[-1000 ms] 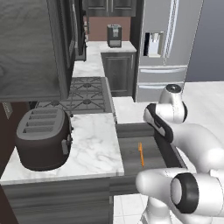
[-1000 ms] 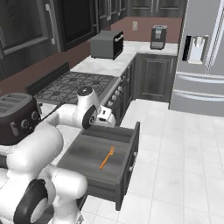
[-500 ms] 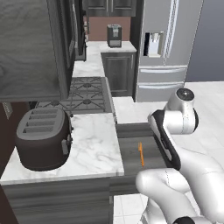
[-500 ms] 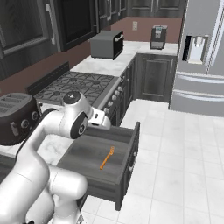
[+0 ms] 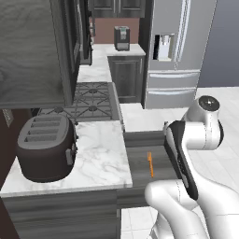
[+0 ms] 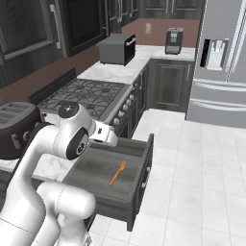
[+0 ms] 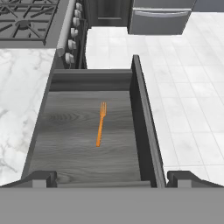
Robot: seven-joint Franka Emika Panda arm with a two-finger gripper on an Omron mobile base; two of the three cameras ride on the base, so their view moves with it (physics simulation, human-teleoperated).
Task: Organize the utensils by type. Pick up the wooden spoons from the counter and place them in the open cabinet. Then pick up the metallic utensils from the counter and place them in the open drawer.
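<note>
In the open drawer (image 7: 65, 144), mid-floor, lies the orange-handled fork (image 7: 101, 124), delivered; gripper (image 7: 107, 178) above, jaws spread and empty; the other utensils' whereabouts cannot be told.

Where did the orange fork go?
The orange fork lies flat on the floor of the open drawer, near its middle, beside the marble counter in the hand view.
</note>
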